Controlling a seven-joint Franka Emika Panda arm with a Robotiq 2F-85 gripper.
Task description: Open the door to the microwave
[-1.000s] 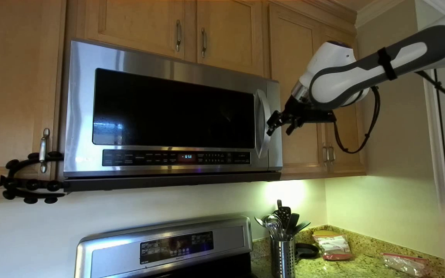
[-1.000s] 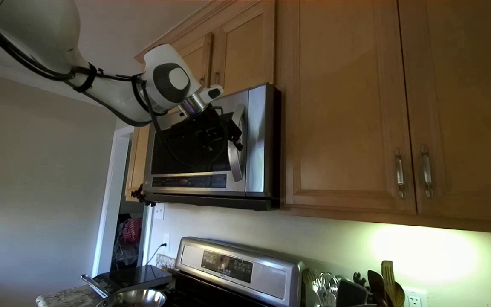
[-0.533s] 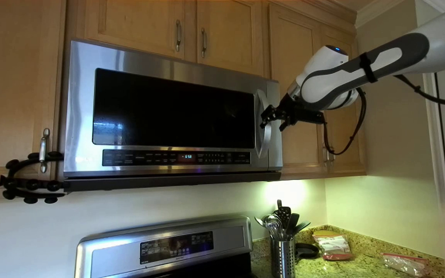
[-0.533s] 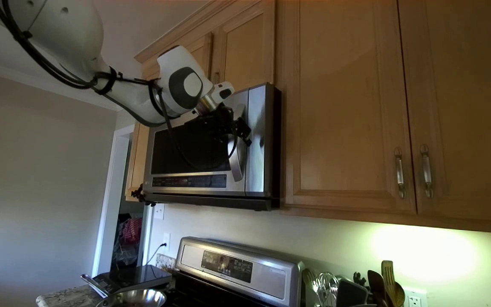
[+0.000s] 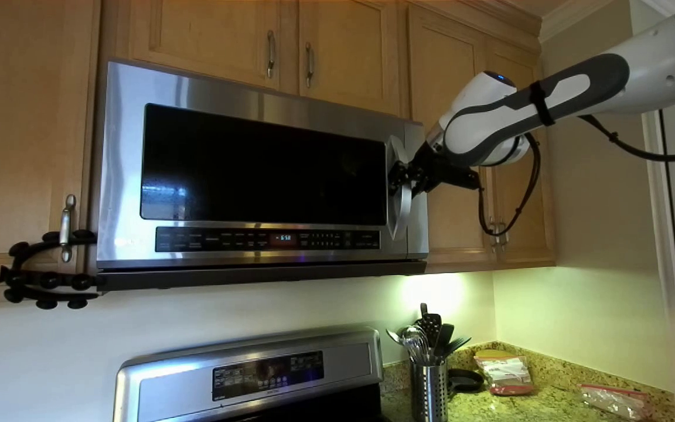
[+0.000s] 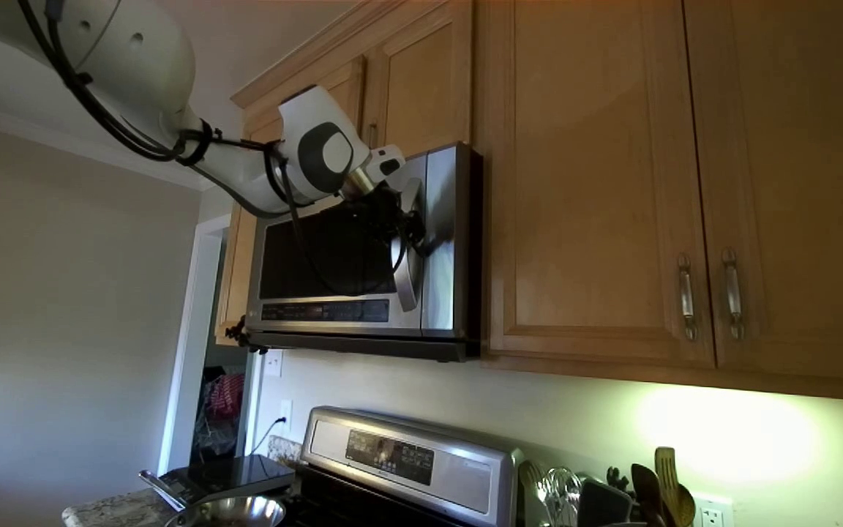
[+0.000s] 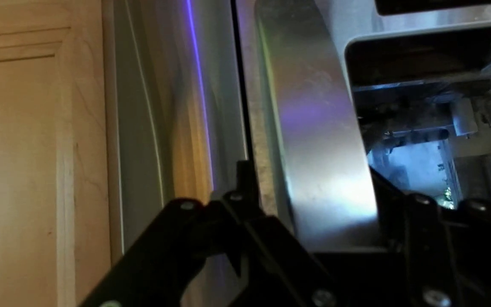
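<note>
At the door (image 5: 264, 167), grasping seems our step: jaws well apart, astride the handle (image 7: 322, 140), not clamped; next we should squeeze, then pull

In the wrist view the handle (image 7: 318, 128) runs off the edge at 12 o'clock and vanishes behind the gripper (image 7: 311, 181) toward 6. Fingers (image 7: 247, 183) black, blurry; from where I stand, can't say if the one toward 4 o'clock touches. The door (image 7: 424, 106) mirrors mere smears at 3 o'clock. Both exterior views: gripper covers the handle's middle. In an exterior view, microwave (image 5: 261, 274) control panel (image 5: 326, 239) labels too small to read, digits fuzzy; arm (image 5: 569, 89) cut off at 2 o'clock, stove (image 5: 255, 381) at 6, utensil holder (image 5: 430, 390) at 5; plastic bag (image 5: 616, 401) at 4, contents unclear. In an exterior view, steel pan (image 6: 246, 511) cut off at 7; heap (image 6: 220, 410) at 8 too dim to tell.
</note>
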